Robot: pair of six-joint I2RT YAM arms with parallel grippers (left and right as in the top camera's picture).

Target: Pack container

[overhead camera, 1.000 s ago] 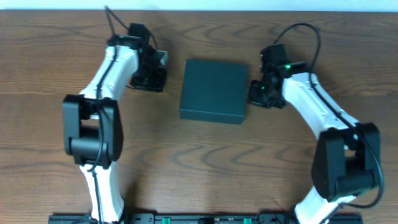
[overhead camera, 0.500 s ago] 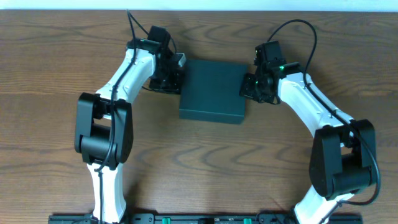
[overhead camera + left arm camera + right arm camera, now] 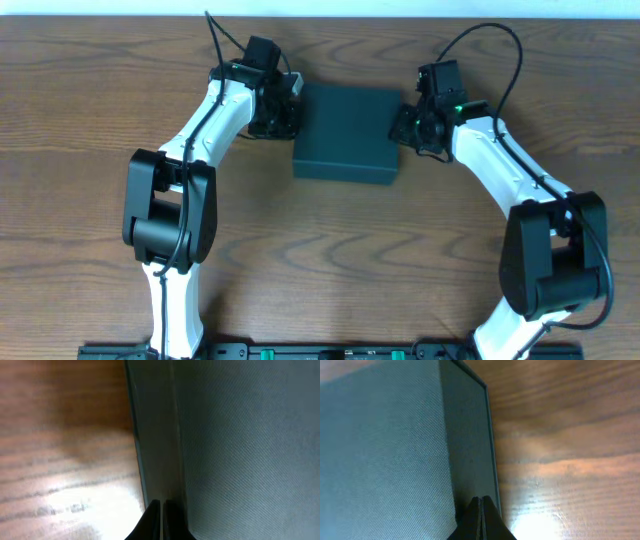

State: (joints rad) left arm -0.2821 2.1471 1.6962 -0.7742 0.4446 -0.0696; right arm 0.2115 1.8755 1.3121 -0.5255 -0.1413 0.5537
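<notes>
The dark teal-green container (image 3: 345, 132) lies closed and flat on the wooden table at the back centre. My left gripper (image 3: 288, 112) is shut and presses against its left side; in the left wrist view the closed fingertips (image 3: 161, 510) meet the container's side wall (image 3: 155, 435). My right gripper (image 3: 405, 128) is shut and touches its right side; in the right wrist view the closed fingertips (image 3: 481, 507) rest against the side wall (image 3: 470, 450). No snack packets show in any view.
The wooden table (image 3: 320, 260) spreads around the container. Both white arms reach in from the front, the left arm (image 3: 165, 200) and the right arm (image 3: 540, 230). The table's back edge runs just behind the container.
Both grippers closed in on the container from either side and now touch it. The container shifted slightly toward the back and right.
</notes>
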